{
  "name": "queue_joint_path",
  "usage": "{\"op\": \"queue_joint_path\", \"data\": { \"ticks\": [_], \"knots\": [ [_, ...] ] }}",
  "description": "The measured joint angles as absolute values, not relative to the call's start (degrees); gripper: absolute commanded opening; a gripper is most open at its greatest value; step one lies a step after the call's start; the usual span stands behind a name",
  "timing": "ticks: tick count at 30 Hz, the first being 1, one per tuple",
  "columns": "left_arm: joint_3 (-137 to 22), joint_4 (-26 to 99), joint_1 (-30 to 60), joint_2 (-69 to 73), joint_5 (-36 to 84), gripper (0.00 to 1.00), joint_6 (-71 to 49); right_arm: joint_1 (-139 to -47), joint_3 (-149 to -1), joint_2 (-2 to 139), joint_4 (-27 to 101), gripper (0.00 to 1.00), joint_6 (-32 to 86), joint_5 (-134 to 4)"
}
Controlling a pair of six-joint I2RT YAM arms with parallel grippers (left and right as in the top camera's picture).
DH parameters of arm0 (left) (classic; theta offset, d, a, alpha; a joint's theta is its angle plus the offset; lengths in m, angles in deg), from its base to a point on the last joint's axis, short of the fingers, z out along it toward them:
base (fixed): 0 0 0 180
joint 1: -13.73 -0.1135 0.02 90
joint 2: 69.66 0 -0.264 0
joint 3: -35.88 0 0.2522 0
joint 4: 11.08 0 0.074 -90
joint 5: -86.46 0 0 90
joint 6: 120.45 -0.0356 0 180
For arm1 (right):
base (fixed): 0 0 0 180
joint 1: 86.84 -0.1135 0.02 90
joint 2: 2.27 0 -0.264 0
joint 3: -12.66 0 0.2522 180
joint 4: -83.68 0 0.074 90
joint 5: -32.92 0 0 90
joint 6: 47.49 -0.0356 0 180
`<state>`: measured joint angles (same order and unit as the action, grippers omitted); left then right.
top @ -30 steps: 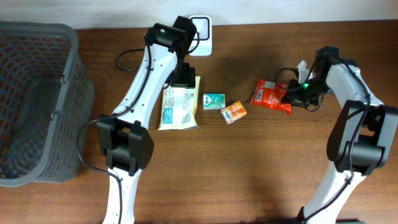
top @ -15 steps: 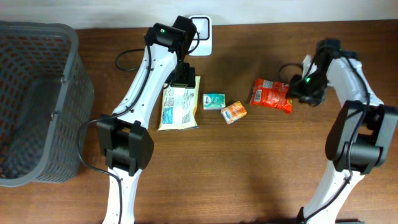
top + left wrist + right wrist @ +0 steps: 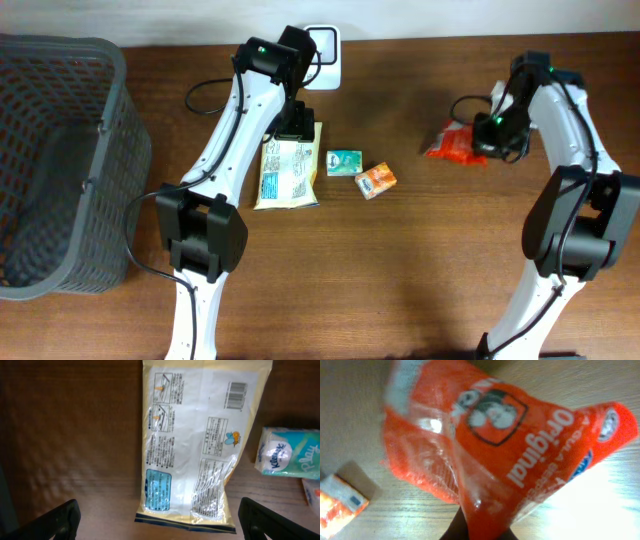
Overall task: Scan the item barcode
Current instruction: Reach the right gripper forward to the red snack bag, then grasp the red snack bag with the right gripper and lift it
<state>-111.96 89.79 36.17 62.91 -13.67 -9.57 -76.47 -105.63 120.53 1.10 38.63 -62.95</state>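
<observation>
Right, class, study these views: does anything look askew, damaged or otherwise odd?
Only the orange snack packet: pinched in the shut right gripper, it looks crumpled and bunched rather than flat.

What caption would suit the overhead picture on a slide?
The right gripper grips an orange snack bag; the open left gripper hovers above a yellow pouch.

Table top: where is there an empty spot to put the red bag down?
The most room is the bare wood along the front of the table, between the left arm and the right arm. A smaller gap lies between the orange box and the red bag. It is crowded around the yellow pouch and the tissue pack.
</observation>
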Motion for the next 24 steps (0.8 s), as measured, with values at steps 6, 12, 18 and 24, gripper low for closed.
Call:
{"op": "queue_joint_path", "data": {
  "ticks": [6,12,18,24],
  "knots": [
    [-112.0,89.8,36.2,62.9,-13.7,0.99,-9.6,-82.9,-111.0,120.3,-7.5,0.04,17.8,-33.2],
    [-112.0,89.8,36.5,62.9,-13.7,0.99,-9.6,-90.4,-111.0,122.2,-5.1,0.04,8.3,-20.6],
    [-112.0,89.8,36.5,62.9,-13.7,0.99,-9.6,-100.8,-110.9,129.5,-2.4,0.05,6.7,-13.9],
    [-112.0,89.8,36.5,62.9,-13.7,0.99,-9.6,-108.5,-110.9,130.8,-3.2,0.31,6.7,-13.0]
  ]
}}
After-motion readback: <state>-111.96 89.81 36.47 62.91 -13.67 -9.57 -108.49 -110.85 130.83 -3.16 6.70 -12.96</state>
